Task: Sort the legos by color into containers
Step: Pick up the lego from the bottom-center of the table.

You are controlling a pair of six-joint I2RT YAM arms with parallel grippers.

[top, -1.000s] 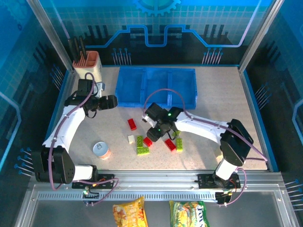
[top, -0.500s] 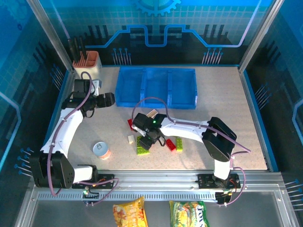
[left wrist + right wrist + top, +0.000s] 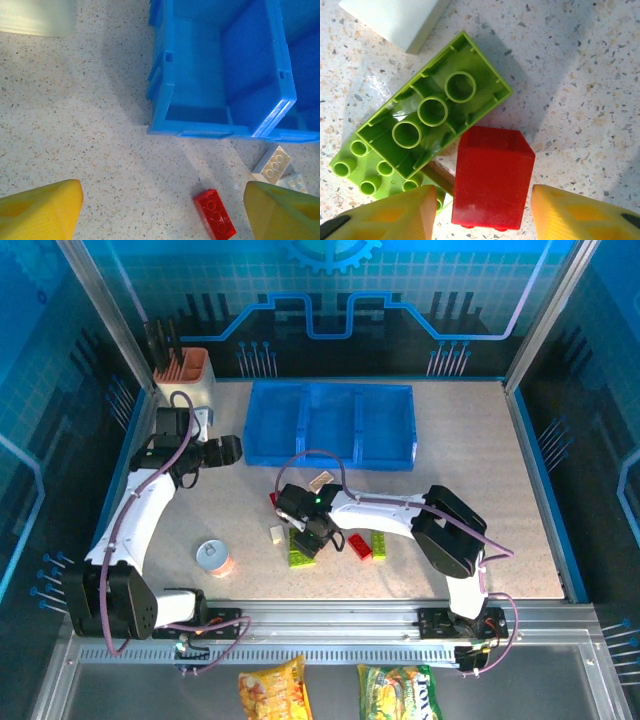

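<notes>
Speckled beige table (image 3: 480,440), boxed in by blue walls (image 3: 330,290) printed w/ lighter circuit-style lines & a gear (image 3: 330,248) at top ctr. Aluminium posts (image 3: 100,310) slant up from both back corners; metal rail (image 3: 330,625) runs along near edge. Light even, shadows soft.

Bare table (image 3: 500,470) lies open right of the legos (image 3: 299,559); can (image 3: 214,558) and utensil holder (image 3: 187,380) stand at left.
</notes>
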